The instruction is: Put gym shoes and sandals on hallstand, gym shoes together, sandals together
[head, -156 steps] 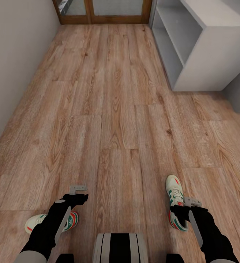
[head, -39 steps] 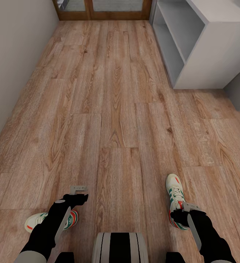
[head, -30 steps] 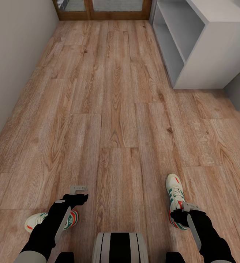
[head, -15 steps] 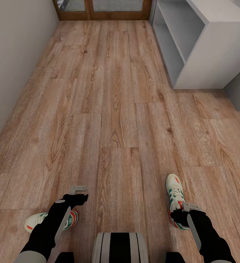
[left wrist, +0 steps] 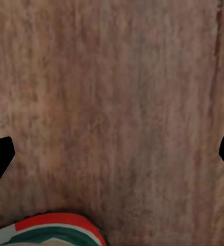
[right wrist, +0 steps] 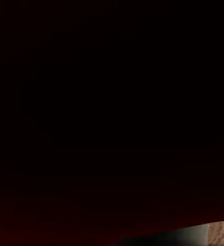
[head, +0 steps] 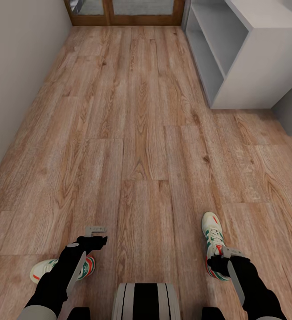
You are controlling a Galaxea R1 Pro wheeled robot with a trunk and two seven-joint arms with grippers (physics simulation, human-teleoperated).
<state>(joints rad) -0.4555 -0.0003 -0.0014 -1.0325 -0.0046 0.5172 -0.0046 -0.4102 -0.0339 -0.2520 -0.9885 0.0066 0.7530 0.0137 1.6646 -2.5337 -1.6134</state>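
The right claw (head: 220, 258) has sunk onto the right gym shoe (head: 212, 231), perhaps gripping it, I cannot tell; the left claw (left wrist: 112, 156) stays spread.

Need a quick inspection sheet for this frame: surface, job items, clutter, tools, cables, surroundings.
Surface: wood plank floor, bare in the middle.
Job's things: left gym shoe lies sideways on the floor under the left arm; right gym shoe on the floor, toe pointing away. Rack holds no shoes where visible.
Clutter: nothing seen.
Grippers: left tool open above bare floor beside its shoe; right tool at the right shoe's heel, closure unclear.
Cables: nothing seen.
Surroundings: grey wall, wooden door.
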